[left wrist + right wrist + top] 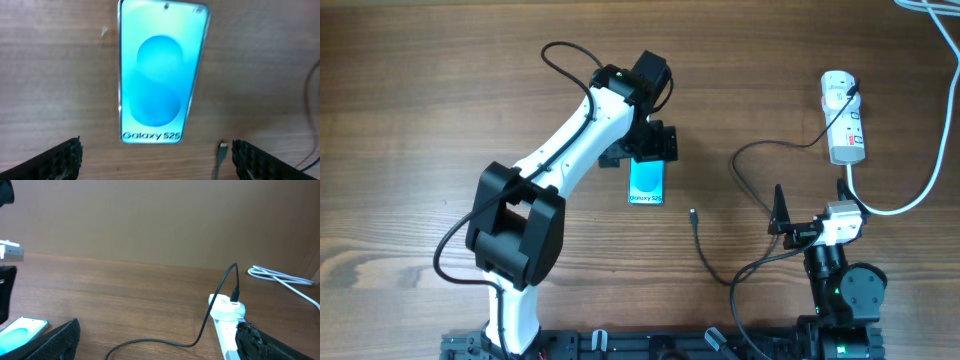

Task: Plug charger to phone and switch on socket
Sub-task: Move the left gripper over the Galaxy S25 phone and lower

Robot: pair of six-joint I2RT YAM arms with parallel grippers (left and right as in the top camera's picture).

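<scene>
The phone [647, 183] lies flat on the wooden table [440, 110], its cyan screen up and "Galaxy" at its near end. In the left wrist view the phone [161, 75] fills the centre. My left gripper [645, 150] hovers over it, open and empty [155, 160]. The charger's connector tip [692, 212] rests just right of the phone, close to my left gripper's right fingertip [245, 155]. Its thin black cable [702, 250] loops back to the socket [845, 120], where it is plugged in. My right gripper [810, 200] stands open and empty [157, 340] just in front of the socket [227, 325].
A thick white cord [920, 195] runs from the socket's near end to a coil at the table's back right. The charger cable [145, 339] curves across the wood between my right fingers. The phone's corner [22, 332] shows at the lower left of the right wrist view.
</scene>
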